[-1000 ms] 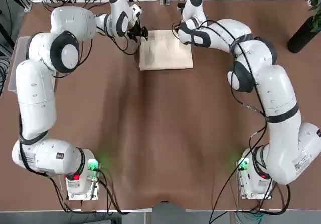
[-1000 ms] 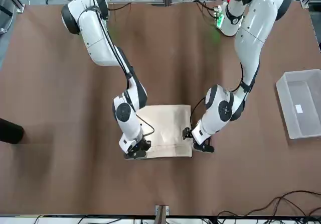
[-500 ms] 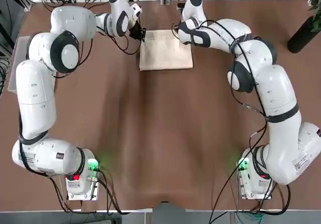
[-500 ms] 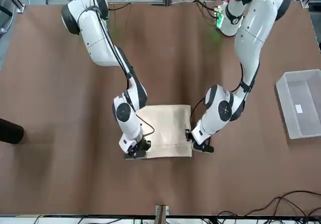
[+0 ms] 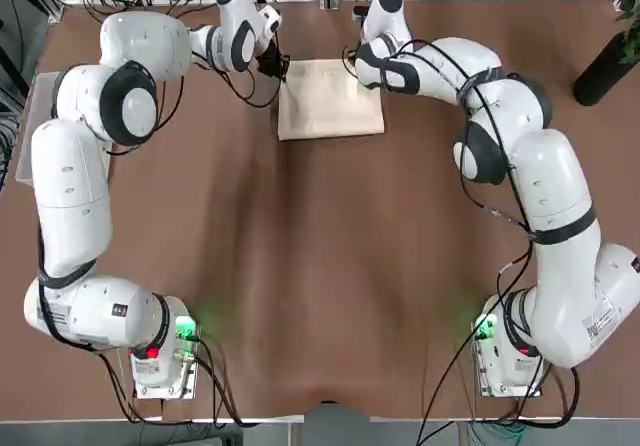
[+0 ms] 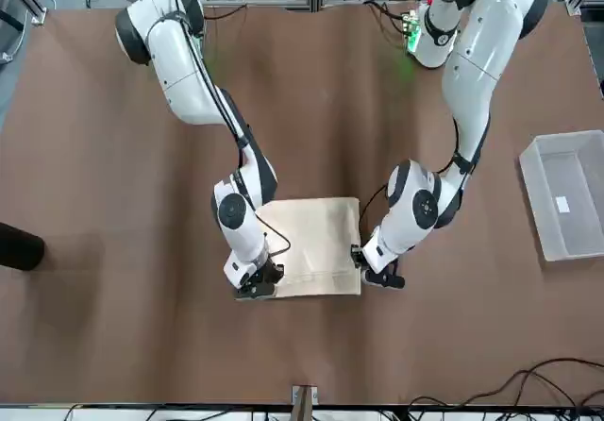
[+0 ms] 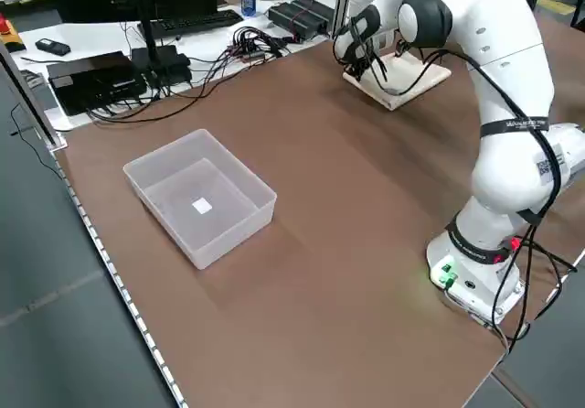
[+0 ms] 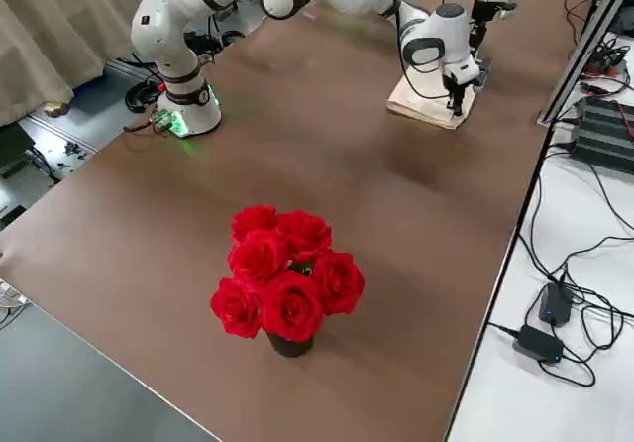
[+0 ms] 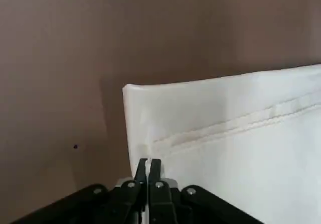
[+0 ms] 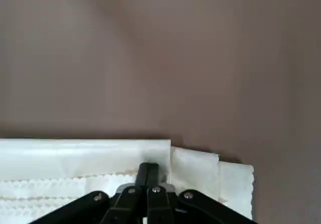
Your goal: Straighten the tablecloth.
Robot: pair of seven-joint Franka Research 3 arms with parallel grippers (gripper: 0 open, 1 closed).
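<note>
**Left gripper (image 9: 148, 161) and right gripper (image 10: 149, 165) pinching the folded tablecloth (image 5: 330, 101) near its far corners**

Top view: the tablecloth is lying between the grippers, its bulk reaching back from them towards the arm bases. It is forming a compact, folded block, so the pair is probably preparing to open it out.

Front view: the left gripper is working at the cloth's left side, near the far corner; the right gripper is covering the far right corner. That spacing is likely serving to share the pull — one side each. The brown covering (image 6: 283, 355) is spreading beyond both grippers, with soft ripples, and a clear bin (image 6: 569, 194) is sitting well out to the left gripper's outer side.

Left side view: past the far table edge, beyond the grippers, a desk is carrying a keyboard (image 7: 189, 24) and a black box (image 7: 96, 83).

Right side view: red roses (image 8: 290, 274) are standing well apart from the right gripper, on its outer side; a curtain (image 8: 69, 26) is hanging in the room behind the arms.

Left wrist view: the fingers are closing together on the cloth's side edge, beside a stitched seam.

Right wrist view: the fingers are pressing shut on fabric where staggered layers are showing — pulling only the top one may be tricky.
</note>
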